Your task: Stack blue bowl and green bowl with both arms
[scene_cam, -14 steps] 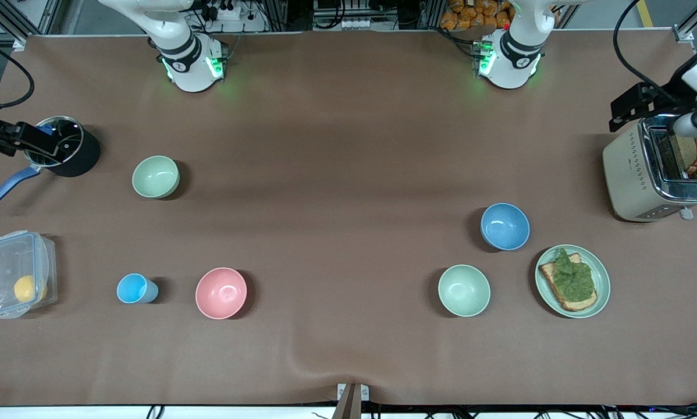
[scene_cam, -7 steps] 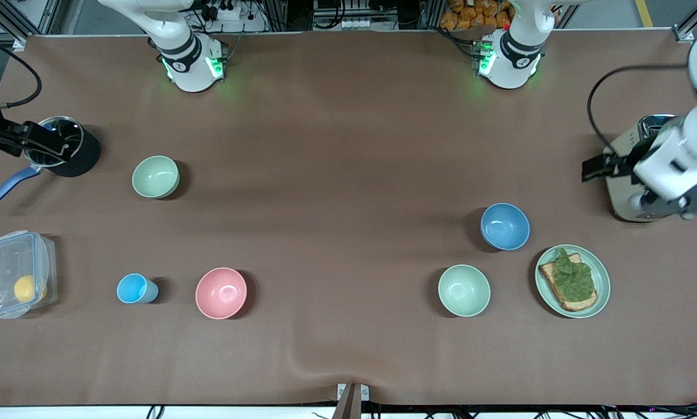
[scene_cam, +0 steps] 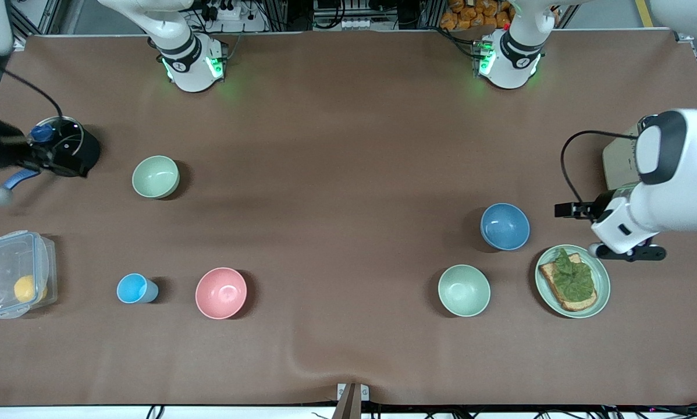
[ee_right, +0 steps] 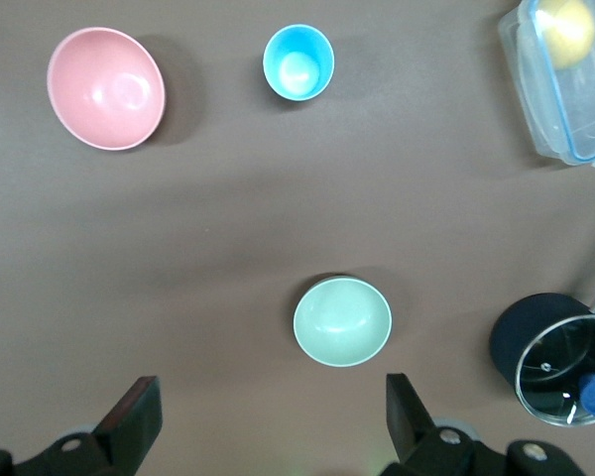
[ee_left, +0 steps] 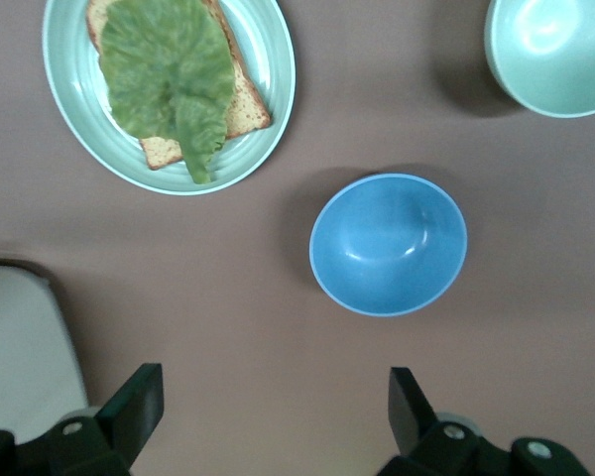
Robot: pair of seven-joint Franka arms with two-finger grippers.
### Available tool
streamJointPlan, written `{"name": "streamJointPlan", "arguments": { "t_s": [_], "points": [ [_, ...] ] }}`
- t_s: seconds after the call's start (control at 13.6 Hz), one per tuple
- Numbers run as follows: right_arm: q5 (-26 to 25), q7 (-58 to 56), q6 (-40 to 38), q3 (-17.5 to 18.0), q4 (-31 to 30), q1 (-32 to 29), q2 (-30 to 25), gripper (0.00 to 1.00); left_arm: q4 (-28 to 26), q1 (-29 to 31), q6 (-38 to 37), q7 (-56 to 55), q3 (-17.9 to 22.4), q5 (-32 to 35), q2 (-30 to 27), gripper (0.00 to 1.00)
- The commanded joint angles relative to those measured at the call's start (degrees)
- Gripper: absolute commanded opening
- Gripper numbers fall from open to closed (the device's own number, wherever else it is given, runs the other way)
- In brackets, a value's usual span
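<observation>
Left pincer (ee_left: 270, 412) spread, up over the surface near blue bowl (scene_cam: 504, 226). Right pincer (ee_right: 268, 416) spread above green bowl (ee_right: 342, 321), empty.

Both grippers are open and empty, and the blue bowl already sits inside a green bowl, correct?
Not stacked. The front view shows the blue bowl alone on the table, beside a green bowl. The left gripper and right gripper are open and empty.

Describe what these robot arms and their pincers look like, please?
Both arms have glossy white rounded shells with black joint bands; their bases glow green. A black cable loops from the left arm. Each pincer has two dark, flat, wedge-shaped fingers: left pincer, right pincer.
</observation>
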Motion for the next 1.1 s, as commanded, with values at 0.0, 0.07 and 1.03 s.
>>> {"name": "streamJointPlan", "arguments": {
  "t_s": [0.0, 0.07, 1.03],
  "points": [
    [-0.42, -0.08, -1.16, -0.07, 2.10, 0.48, 2.15, 1.00, -12.51, 0.10, 10.84, -1.22, -0.36, 1.26, -4.73, 1.00],
    [-0.25, 0.88, -2.73, 0.02, 1.23, 0.83, 2.16, 1.00, -17.08, 0.19, 15.85, -1.22, -0.36, 1.26, -5.88, 1.00],
    [1.78, -7.01, 24.14, -0.33, -38.50, -1.08, -11.37, 1.00, -22.58, 0.98, 32.94, -1.04, -0.36, 1.35, 5.09, 1.00]
  ]
}}
